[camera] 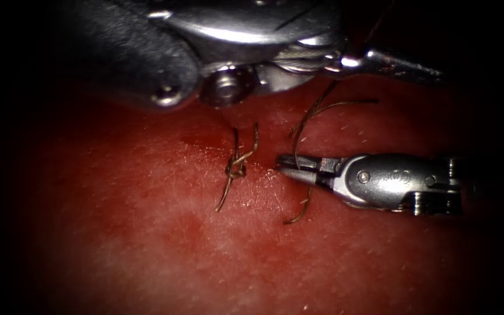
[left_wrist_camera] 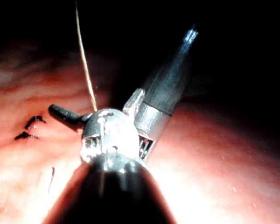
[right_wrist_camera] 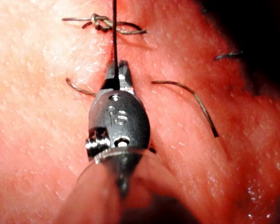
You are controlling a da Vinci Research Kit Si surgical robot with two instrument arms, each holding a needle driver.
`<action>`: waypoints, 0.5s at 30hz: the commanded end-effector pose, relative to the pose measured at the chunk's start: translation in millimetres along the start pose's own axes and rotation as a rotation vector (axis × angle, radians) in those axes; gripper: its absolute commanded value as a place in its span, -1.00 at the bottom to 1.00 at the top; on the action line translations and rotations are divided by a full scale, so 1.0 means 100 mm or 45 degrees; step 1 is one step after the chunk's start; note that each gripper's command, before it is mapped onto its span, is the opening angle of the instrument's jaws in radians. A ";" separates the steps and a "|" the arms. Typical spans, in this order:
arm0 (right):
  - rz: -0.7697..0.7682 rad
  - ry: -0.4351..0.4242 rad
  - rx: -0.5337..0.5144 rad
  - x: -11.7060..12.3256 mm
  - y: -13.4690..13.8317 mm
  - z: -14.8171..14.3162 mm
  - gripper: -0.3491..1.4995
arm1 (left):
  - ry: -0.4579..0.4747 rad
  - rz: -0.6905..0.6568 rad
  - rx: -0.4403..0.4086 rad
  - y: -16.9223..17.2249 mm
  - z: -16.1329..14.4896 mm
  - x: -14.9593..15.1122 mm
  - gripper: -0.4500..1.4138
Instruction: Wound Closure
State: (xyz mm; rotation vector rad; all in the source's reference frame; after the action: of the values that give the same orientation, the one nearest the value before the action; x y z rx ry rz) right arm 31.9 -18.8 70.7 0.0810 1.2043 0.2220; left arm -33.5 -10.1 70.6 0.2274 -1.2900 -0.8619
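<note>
The right arm's silver gripper (camera: 284, 167) lies pressed together, pinching thin brown thread (camera: 305, 125) on the glistening red tissue (camera: 147, 245). At its 9 o'clock sits a tied brown knot (camera: 235, 169). The left arm's steel gripper (camera: 415, 67), at 12 o'clock, is open, with thread passing behind it.

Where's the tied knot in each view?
Endoscope view: knot on the tissue, just left of the right tool.
Right wrist view: knot just beyond the right tool.
Left wrist view: possibly a dark mark on the tissue; cannot tell.
Shared landmark: the right tool, holding thread.
</note>
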 end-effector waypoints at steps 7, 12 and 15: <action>-0.001 -0.001 0.005 -0.002 -0.005 0.009 -1.00 | 0.023 0.000 0.047 0.015 0.007 0.006 -0.03; -0.002 -0.001 0.005 -0.003 -0.005 0.008 -1.00 | 0.012 0.111 0.101 0.013 -0.003 0.001 -0.78; -0.004 0.001 0.016 -0.003 -0.008 0.004 -1.00 | -0.027 0.143 0.126 0.012 -0.018 -0.006 -0.93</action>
State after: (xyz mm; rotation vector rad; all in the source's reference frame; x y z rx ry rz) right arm 31.5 -19.3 70.4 0.0868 1.2099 0.2104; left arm -29.8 -9.5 69.4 0.2154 -1.3706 -0.6939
